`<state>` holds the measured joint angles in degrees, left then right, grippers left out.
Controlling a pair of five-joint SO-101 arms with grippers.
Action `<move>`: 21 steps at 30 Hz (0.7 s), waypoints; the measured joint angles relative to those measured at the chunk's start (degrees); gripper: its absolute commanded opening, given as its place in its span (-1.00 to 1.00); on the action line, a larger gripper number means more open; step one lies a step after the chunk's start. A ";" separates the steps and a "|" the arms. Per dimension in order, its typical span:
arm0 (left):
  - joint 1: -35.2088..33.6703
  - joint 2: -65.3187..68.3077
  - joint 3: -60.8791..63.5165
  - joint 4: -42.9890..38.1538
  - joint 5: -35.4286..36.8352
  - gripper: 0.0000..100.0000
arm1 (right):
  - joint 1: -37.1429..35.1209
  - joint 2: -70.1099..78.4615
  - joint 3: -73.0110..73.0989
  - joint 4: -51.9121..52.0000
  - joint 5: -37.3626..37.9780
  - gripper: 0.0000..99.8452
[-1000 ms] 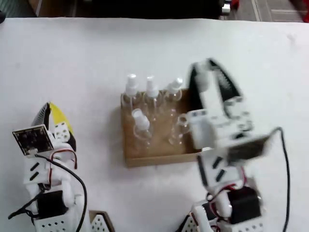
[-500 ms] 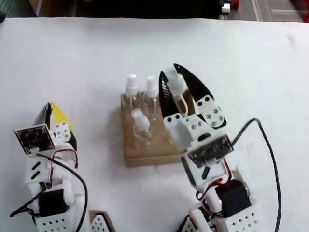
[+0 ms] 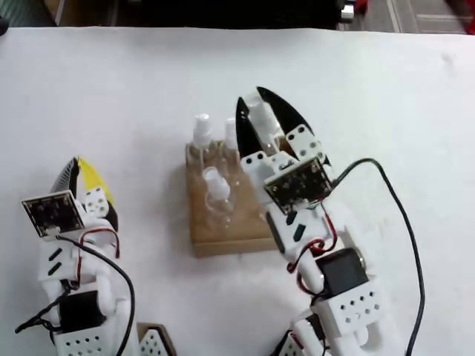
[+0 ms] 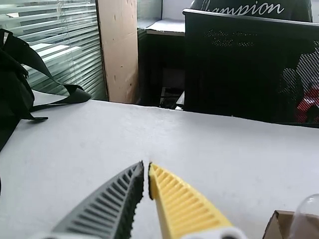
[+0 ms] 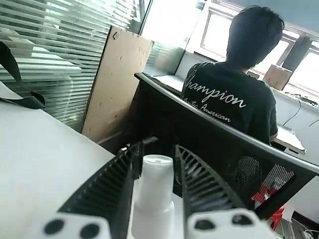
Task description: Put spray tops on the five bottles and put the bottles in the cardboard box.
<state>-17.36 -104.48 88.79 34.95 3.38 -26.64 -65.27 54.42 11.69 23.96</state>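
An office: window blinds [image 5: 50, 35], mesh desk chair [image 4: 249, 64].

The right hand [image 3: 251, 99] and bottles [image 3: 216, 190] crowd the cardboard box [image 3: 223, 242]; surrounding table [image 3: 111, 89] open.

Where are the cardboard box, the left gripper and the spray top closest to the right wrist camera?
cardboard box [image 3: 223, 245]: high view, on its near wall.
left gripper [image 4: 146, 167]: left wrist view, between its fingertips.
spray top [image 5: 155, 181]: right wrist view, on the white cap's side.
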 measured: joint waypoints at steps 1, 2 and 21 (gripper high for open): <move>0.00 0.00 0.00 0.00 0.00 -0.95 | -0.18 0.00 0.62 0.00 0.00 -0.97; 0.00 0.00 0.00 0.00 0.00 -0.95 | -0.18 0.09 1.05 0.00 0.00 -0.97; 0.00 0.00 0.00 0.00 0.00 -0.95 | 5.71 -13.80 18.81 0.00 -5.98 -0.96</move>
<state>-17.36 -104.48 88.79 34.95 3.38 -20.92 -79.08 73.23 11.69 17.98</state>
